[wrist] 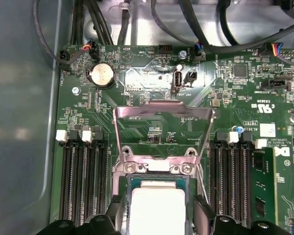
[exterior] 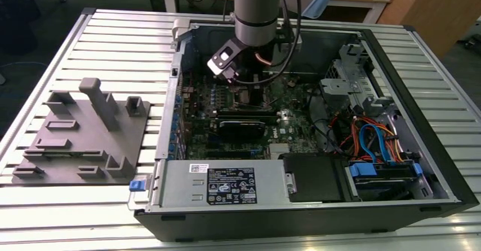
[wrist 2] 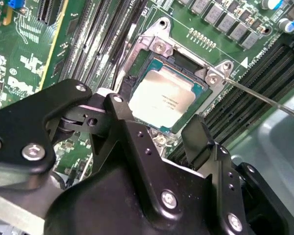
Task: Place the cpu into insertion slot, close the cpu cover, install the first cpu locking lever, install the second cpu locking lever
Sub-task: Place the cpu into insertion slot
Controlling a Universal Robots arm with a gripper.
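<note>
Exterior view: my gripper [exterior: 248, 88] is down inside the open computer case [exterior: 301, 225], over the board. Second wrist view: fingers [wrist 2: 127, 127] spread, flanking but not pinching the cpu [wrist 2: 166, 98], which lies flat in the insertion slot [wrist 2: 156, 45]. First wrist view: cpu cover [wrist: 161, 108] stands raised. Judgement: chip light, rigid, fragile underneath; hold by opposite edges only.

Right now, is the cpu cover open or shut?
Open. In the first wrist view the cpu cover is swung back, green board showing through its window; the cpu lies bare in the insertion slot.
</note>
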